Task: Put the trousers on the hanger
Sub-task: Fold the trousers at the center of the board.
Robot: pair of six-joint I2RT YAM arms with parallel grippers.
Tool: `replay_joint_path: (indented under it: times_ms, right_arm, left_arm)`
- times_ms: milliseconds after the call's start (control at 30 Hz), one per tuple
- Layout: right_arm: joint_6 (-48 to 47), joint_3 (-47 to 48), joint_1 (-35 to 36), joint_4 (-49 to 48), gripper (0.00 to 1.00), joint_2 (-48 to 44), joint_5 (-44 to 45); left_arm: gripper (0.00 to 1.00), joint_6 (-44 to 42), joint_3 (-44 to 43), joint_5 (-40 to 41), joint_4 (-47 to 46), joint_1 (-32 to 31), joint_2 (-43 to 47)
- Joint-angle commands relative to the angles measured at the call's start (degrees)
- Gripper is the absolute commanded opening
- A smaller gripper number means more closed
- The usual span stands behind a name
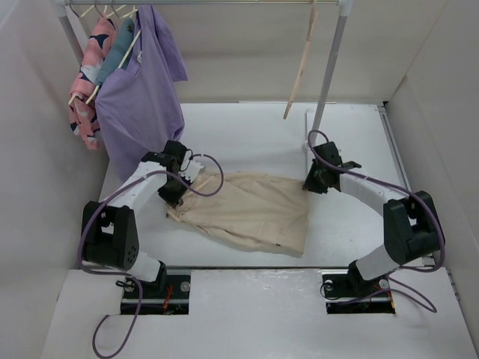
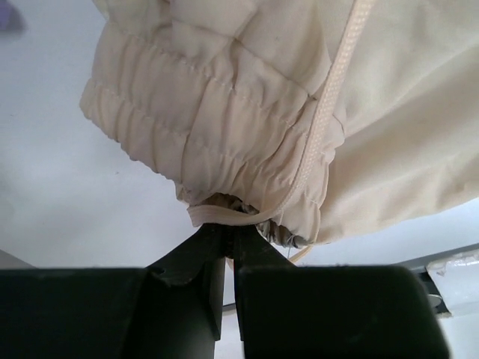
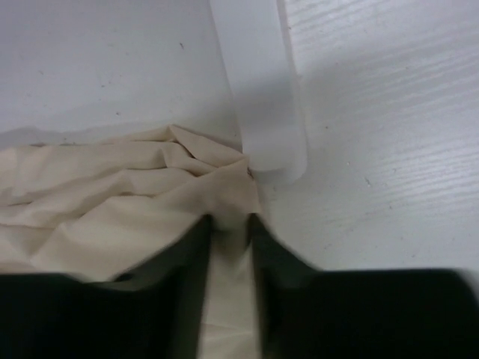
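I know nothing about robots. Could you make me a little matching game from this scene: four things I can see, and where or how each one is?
Things:
1. trousers
2. hanger
3. purple shirt
4. left gripper

Place or state:
A. hanging at the left of the rail
B. lying on the table
C. hanging bare at the right of the rail
D. clamped shut on cloth

Pairs: 1-B, 2-C, 3-A, 4-D

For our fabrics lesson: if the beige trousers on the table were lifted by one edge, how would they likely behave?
Probably floppy: the trousers lie in soft folds and would sag below the left gripper pinching the gathered waistband. Likely light, since the cloth looks thin. Pushed, they would probably bunch rather than slide.
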State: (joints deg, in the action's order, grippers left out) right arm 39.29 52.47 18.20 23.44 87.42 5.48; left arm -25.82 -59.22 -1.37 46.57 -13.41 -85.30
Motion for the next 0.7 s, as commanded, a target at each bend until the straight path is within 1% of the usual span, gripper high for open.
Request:
replay_joint_path:
  times_ms: [0, 100, 133, 233, 333, 400, 433, 467, 500, 533, 567, 600, 633, 667]
  right_arm:
    - [0.61, 2.9, -0.62, -4.28, 0.21, 0.12, -2.05]
    - [1.76, 5.44, -1.15, -3.67, 0.0, 0.74, -2.05]
    - [1.76, 6.15, -1.84, -3.67, 0.0, 1.52, -2.05]
    - [2.28, 9.65, -2.9, -3.14, 0.0, 3.1, -0.91]
    - [1.76, 12.47, -3.43, -3.14, 0.0, 6.44, -0.9]
    - [-0.6, 13.53, -3.43, -3.14, 0.0, 8.9, -1.43]
    - [-2.01, 13.54, -3.43, -3.75, 0.0, 9.43, -4.04]
    - [-3.33, 14.23, -2.47, -3.75, 0.09, 9.44, -4.68]
    - [-5.08, 14.24, -1.94, -3.75, 0.18, 9.96, -4.68]
    - [-5.88, 14.24, -1.94, -3.75, 0.25, 9.44, -4.68]
    - [-6.41, 14.24, -1.15, -3.75, 0.4, 8.92, -4.68]
    - [-7.29, 14.24, -1.15, -3.75, 0.47, 7.52, -4.68]
    - [-7.82, 14.24, -1.15, -3.14, 0.52, 6.72, -4.68]
    - [-8.43, 14.24, -1.15, -2.44, 0.56, 5.84, -4.16]
  left_arm:
    - [0.0, -0.19, 2.43, 1.89, 2.74, 0.05, 3.2]
    - [0.0, -1.32, 6.21, 4.17, 2.74, 0.57, 5.57]
    - [0.0, -1.94, 9.7, 4.96, 2.74, 0.58, 7.23]
    - [0.0, -3.53, 15.08, 9.53, 0.38, 2.33, 8.83]
    - [0.0, -3.53, 15.1, 10.24, -0.95, 4.53, 9.62]
    - [0.0, -2.31, 13.26, 8.15, -0.95, 5.32, 8.49]
    - [0.06, -2.3, 12.56, 7.44, -0.95, 5.32, 8.48]
    - [0.18, -1.6, 10.99, 6.65, -0.17, 5.32, 7.96]
    - [0.33, -1.6, 10.1, 5.77, -0.16, 5.85, 7.95]
    - [0.43, -0.99, 9.13, 3.85, 0.8, 5.85, 7.95]
    - [0.47, -0.98, 8.08, 2.61, 1.42, 5.85, 7.95]
    - [0.54, -0.98, 5.72, 1.55, 2.55, 5.85, 7.95]
    - [0.55, -0.98, 4.39, 0.85, 3.17, 5.85, 8.56]
    - [0.59, -0.98, 3.07, 0.14, 3.79, 5.85, 8.57]
